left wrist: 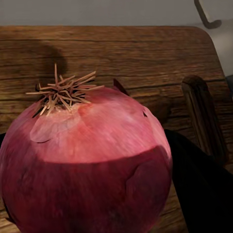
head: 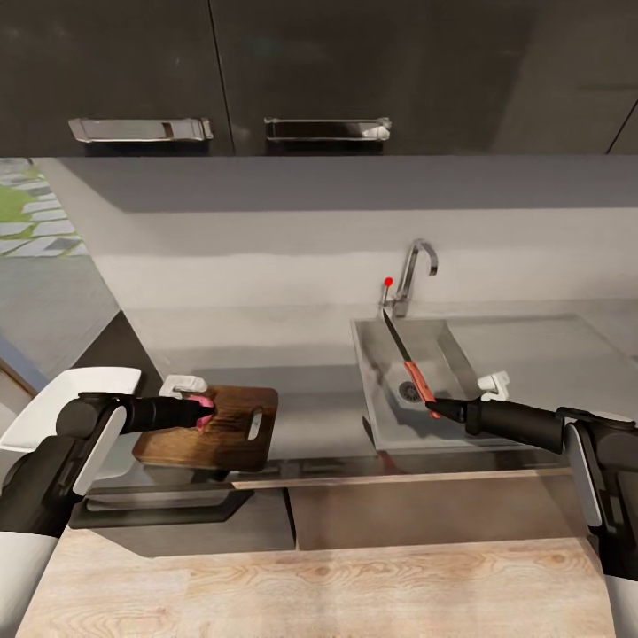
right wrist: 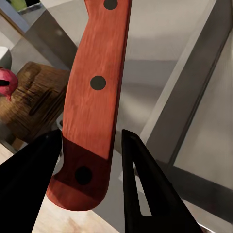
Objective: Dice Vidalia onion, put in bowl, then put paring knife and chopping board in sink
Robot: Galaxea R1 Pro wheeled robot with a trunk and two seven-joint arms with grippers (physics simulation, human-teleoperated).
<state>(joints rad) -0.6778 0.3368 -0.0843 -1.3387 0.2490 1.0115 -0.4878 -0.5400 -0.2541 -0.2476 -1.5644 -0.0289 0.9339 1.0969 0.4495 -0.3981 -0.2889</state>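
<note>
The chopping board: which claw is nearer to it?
Left. The left claw holds the onion over the chopping board; the right claw grips the paring knife over the sink.

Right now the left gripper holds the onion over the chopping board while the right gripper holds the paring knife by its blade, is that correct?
Not quite: the right gripper holds the paring knife by its reddish-brown handle, as the right wrist view shows. The left gripper does hold the onion over the chopping board.
</note>
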